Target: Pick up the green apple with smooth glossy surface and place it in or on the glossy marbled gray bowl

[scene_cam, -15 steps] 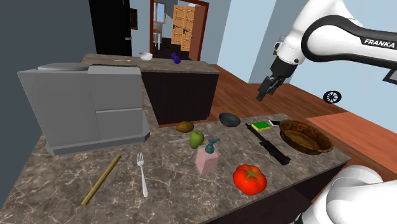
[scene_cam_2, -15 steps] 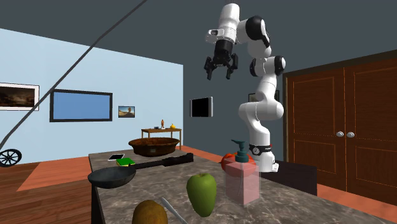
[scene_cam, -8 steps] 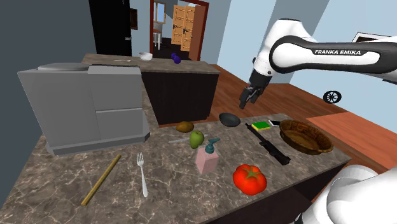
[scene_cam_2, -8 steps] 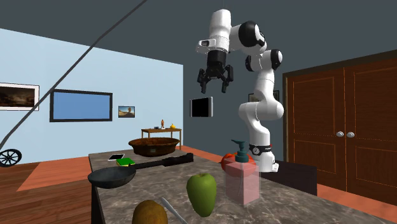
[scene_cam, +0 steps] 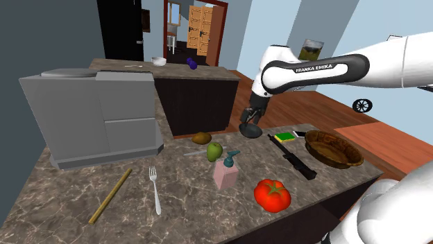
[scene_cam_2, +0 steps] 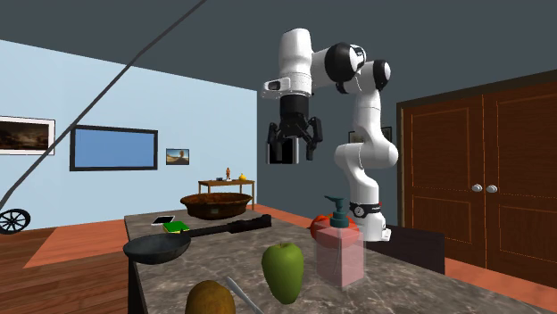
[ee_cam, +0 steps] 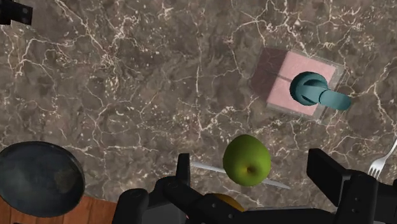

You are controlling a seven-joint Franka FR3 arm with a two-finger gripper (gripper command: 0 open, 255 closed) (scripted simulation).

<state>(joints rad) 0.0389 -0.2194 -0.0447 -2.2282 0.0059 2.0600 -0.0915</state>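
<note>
Your table (scene_cam: 69, 187) carries everything, and nothing has been lifted off it. I judge the task to be at its approach, with grasp, carry and drop all left to do. The arm (scene_cam: 312, 68) reaches over the table, its end effector (scene_cam_2: 293, 150) released, fingers spread and empty. The dark gray bowl (scene_cam: 250, 129) sits by a table edge. The green apple (scene_cam: 214, 151) rests on the table near the soap dispenser (scene_cam: 225, 171), apart from the bowl. The second exterior view shows you the end effector hanging high above the table, while the wrist view shows the apple nearly in line beneath the spread fingers.
</note>
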